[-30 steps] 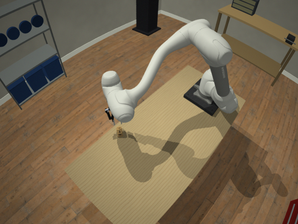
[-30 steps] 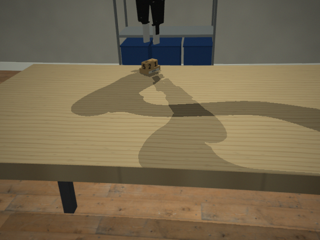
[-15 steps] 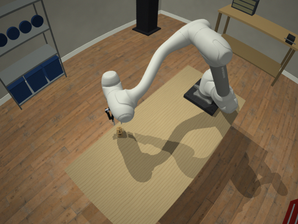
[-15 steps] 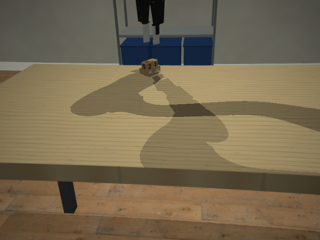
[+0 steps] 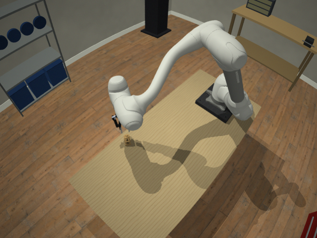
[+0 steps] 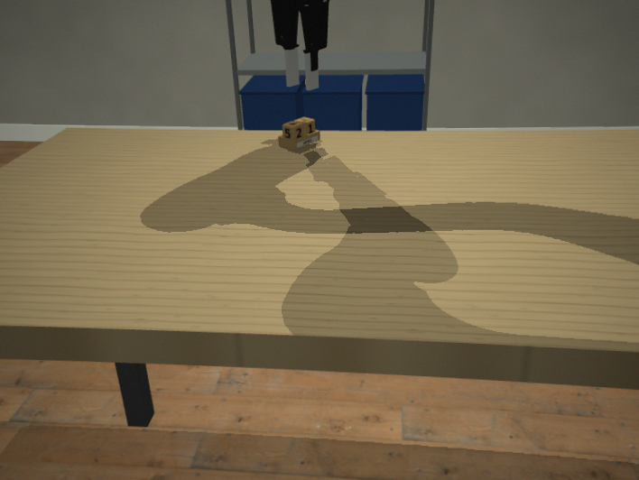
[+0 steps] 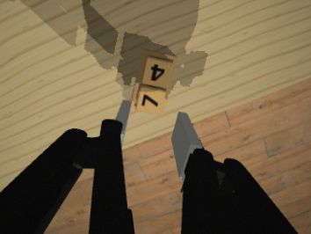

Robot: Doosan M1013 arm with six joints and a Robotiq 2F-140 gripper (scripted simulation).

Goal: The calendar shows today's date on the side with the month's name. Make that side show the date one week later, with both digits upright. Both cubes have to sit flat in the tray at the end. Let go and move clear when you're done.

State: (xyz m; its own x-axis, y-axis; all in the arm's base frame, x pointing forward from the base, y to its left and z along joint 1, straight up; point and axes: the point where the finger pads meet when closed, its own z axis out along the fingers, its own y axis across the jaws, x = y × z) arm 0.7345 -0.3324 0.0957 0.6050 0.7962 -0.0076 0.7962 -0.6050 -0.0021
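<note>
The gripper [image 7: 152, 127] is held above the calendar [image 6: 299, 134], fingers partly apart and gripping nothing. The cubes [image 7: 154, 81] are judged light, rigid, best pinched on opposite flat faces.

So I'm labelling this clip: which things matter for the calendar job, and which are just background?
Part of the job:
- two number cubes
- calendar tray
- tool, empty, fingers partly closed, above the cubes

Just around:
- blue bins
- metal shelf
- side bench
- black pillar
</note>
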